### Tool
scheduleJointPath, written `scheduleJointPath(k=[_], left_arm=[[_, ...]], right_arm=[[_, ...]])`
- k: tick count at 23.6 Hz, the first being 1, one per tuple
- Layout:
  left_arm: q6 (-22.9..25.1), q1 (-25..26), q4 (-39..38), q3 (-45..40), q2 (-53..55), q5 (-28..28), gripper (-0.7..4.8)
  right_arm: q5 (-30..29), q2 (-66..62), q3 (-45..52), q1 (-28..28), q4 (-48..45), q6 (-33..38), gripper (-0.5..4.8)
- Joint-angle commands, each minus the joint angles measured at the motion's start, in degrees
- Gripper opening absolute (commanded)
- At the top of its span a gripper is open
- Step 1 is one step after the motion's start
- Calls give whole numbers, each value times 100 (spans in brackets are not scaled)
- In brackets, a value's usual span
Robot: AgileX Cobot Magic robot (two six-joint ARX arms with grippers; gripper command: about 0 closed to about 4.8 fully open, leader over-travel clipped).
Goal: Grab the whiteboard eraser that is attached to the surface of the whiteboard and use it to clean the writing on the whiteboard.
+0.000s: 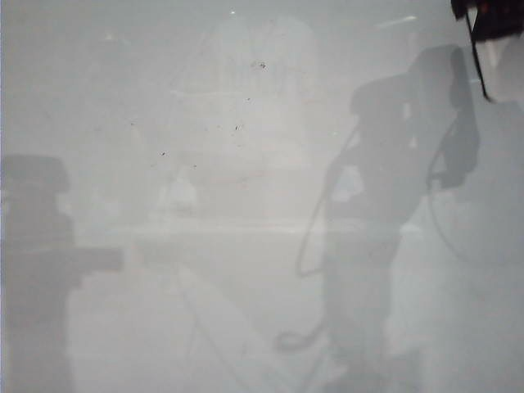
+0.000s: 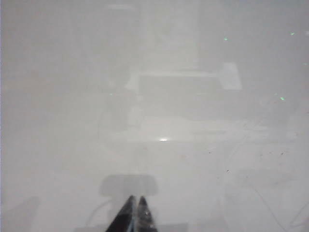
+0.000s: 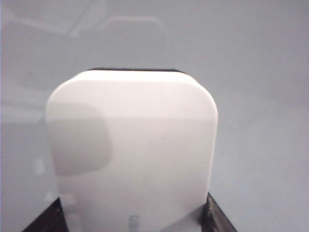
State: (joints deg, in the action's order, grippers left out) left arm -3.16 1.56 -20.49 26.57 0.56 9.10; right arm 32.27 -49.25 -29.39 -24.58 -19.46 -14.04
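Observation:
The whiteboard (image 1: pixel 246 246) fills the exterior view, glossy and pale grey with faint reflections. In the right wrist view the white, rounded whiteboard eraser (image 3: pixel 133 150) sits between the two black fingers (image 3: pixel 217 220) of my right gripper (image 3: pixel 133 223), which is shut on it above the board (image 3: pixel 260 96). In the exterior view that gripper (image 1: pixel 489 18) is in the far right corner, with a bit of the white eraser (image 1: pixel 496 54) below it. My left gripper (image 2: pixel 134 212) is shut with nothing in it, over bare board (image 2: pixel 154 121). The writing is out of view.
A few tiny dark specks (image 1: pixel 259 65) dot the board toward the back middle. Grey reflections of the two arms lie on the board at the left (image 1: pixel 37 246) and right of centre (image 1: pixel 393 164).

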Motion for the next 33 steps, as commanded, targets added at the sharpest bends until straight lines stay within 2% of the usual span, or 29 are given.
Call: scheduleJointPath(k=[1, 4, 8, 11, 14, 15, 17, 20, 24, 28, 33], left_arm=[[35, -2, 33, 17, 4, -160, -5], [35, -2, 33, 17, 4, -166, -5], [35, -2, 33, 11, 4, -166, -5], [35, -2, 33, 11, 4, -356, -5], [39, -2, 35, 11, 4, -546, -5], [39, -2, 37, 11, 4, -549, -5], [39, -2, 35, 11, 4, -568, -5], [42, -2, 35, 9, 4, -573, -5], [144, -2, 39, 7, 4, -911, -5], [146, -2, 44, -2, 7, -955, -5], [146, -2, 402, -251, 9, -953, -5]], right_arm=[[-776, -293, -46, 588, -728, 380, 202], [-1152, -627, -46, 964, -1346, 400, 202], [-1353, -1045, -52, 1207, -1864, 398, 202], [-1604, -1274, -55, 1259, -2105, 400, 202], [-1617, -1567, -57, 1259, -2516, 407, 205], [-1620, -1611, -57, 1259, -2566, 428, 220], [-1746, -1696, -57, 1257, -2577, 570, 301], [-1762, -1707, -55, 1259, -2577, 638, 370], [-1764, -1646, -57, 1248, -2483, 638, 401], [-1759, -1506, -52, 1241, -2199, 636, 432], [-1593, -1012, -50, 1237, -1405, 638, 432]])
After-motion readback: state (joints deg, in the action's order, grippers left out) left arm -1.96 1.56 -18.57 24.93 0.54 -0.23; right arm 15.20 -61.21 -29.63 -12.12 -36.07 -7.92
